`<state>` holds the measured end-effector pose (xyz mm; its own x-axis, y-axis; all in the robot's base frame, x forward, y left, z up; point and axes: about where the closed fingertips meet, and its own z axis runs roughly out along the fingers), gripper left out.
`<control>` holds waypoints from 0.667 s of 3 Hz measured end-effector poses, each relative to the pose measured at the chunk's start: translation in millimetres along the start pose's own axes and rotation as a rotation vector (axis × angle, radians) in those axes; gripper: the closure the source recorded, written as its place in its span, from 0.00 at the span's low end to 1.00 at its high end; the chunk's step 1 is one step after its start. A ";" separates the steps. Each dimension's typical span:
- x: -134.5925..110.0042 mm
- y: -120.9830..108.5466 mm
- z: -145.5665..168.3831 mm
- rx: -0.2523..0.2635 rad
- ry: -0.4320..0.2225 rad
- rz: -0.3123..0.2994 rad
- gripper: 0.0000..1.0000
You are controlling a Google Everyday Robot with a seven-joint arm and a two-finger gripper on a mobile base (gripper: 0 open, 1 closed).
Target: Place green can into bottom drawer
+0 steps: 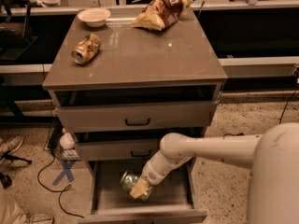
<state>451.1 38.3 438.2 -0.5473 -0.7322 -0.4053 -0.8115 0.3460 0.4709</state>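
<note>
End effector around green can (bottom drawer)

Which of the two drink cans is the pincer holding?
The small green-and-white metal can, gripped by the pincer low over the open grey-brown bottom drawer; the tan can lies on the cabinet top.

3 drawers; 1 green can; 1 tan can; 1 bowl; 1 chip bag; 1 gripper, over bottom drawer.
</note>
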 end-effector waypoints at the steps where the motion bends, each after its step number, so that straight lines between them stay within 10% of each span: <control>1: 0.4 -10.4 102.6 -0.034 -0.002 0.005 1.00; 2: 2.6 -10.0 106.8 -0.038 -0.005 0.012 1.00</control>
<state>436.0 95.6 348.7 -0.5578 -0.7253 -0.4034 -0.7968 0.3322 0.5047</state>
